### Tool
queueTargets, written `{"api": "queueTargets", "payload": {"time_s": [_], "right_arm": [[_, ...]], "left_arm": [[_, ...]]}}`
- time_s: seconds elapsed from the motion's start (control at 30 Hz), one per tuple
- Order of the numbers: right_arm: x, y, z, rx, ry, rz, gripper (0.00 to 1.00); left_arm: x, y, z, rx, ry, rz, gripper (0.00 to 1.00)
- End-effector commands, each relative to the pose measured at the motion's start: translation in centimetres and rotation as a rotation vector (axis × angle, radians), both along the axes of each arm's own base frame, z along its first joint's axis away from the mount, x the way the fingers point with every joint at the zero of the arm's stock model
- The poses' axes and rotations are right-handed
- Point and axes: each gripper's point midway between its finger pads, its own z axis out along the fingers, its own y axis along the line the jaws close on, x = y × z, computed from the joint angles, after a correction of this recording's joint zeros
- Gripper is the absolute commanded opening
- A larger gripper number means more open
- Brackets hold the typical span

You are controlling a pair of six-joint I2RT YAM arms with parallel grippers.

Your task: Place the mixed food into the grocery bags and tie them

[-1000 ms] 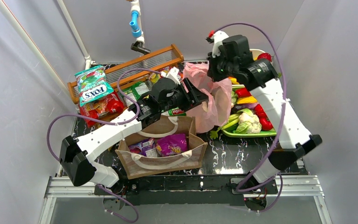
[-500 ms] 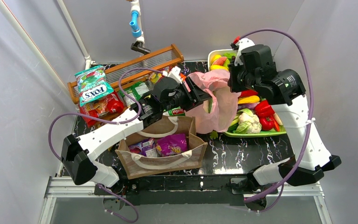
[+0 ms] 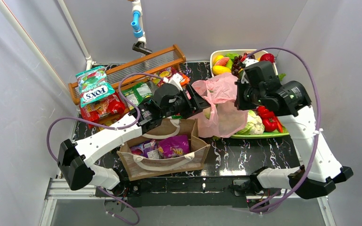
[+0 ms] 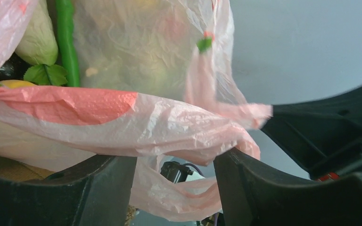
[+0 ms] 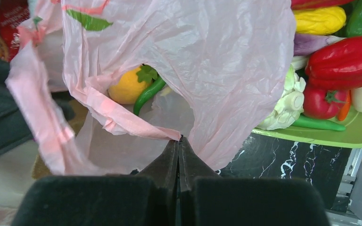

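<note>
The pink bag (image 3: pixel 222 107) is stretching between our two grippers, its thin plastic spreading out from both sets of fingers. Our right gripper (image 5: pixel 179 140) is pinching the bag's rim. Its two fingers are pressing tight together, with the plastic caught right at their tips. Just past those fingertips the bag is gaping open. Inside it we are seeing a yellow fruit (image 5: pixel 128 85) with a long green pepper (image 5: pixel 147 94) lying against it. Off to the right of the right fingers, a cauliflower (image 5: pixel 287 101) and a red pepper (image 5: pixel 341 55) are lying on the green tray (image 5: pixel 330 136), outside the bag.

Our left gripper (image 4: pixel 174 157) is standing wide open. A twisted band of the pink bag is running across the gap and lying over the tips of its fingers (image 4: pixel 108 188). The fingers are not squeezing it.

Near the left fingers, on the side closer to our arm bases, the brown bag (image 3: pixel 169 165) is standing open on the table (image 3: pixel 245 153). A purple packet (image 3: pixel 173 146) is lying inside it.
</note>
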Motion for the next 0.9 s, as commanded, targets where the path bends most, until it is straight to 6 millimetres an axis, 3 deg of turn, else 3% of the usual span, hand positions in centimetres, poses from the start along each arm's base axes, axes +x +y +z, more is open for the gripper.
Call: {"api": "queueTargets", "payload": {"time_s": [0.0, 0.27, 0.53, 0.77, 0.87], "right_arm": [[1.8, 1.0, -0.9, 0.003, -0.011, -0.009, 0.01], [0.6, 2.0, -1.9, 0.033, 0.022, 0.075, 0.01], [0.1, 2.4, -1.3, 0.059, 0.014, 0.113, 0.01], [-0.4, 3.1, -0.7, 0.095, 0.018, 0.153, 0.01], [-0.5, 3.5, -0.8, 0.103, 0.029, 0.166, 0.01]], "left_arm": [[-1.3, -0.7, 0.5, -0.004, -0.014, -0.043, 0.58], [-1.2, -0.3, 0.7, 0.016, -0.046, -0.028, 0.58], [-1.2, 2.1, 1.5, 0.198, -0.143, -0.044, 0.57], [-2.6, 2.9, 2.3, 0.328, -0.329, -0.225, 0.57], [-3.4, 2.6, 1.5, 0.367, -0.409, -0.336, 0.57]]}}
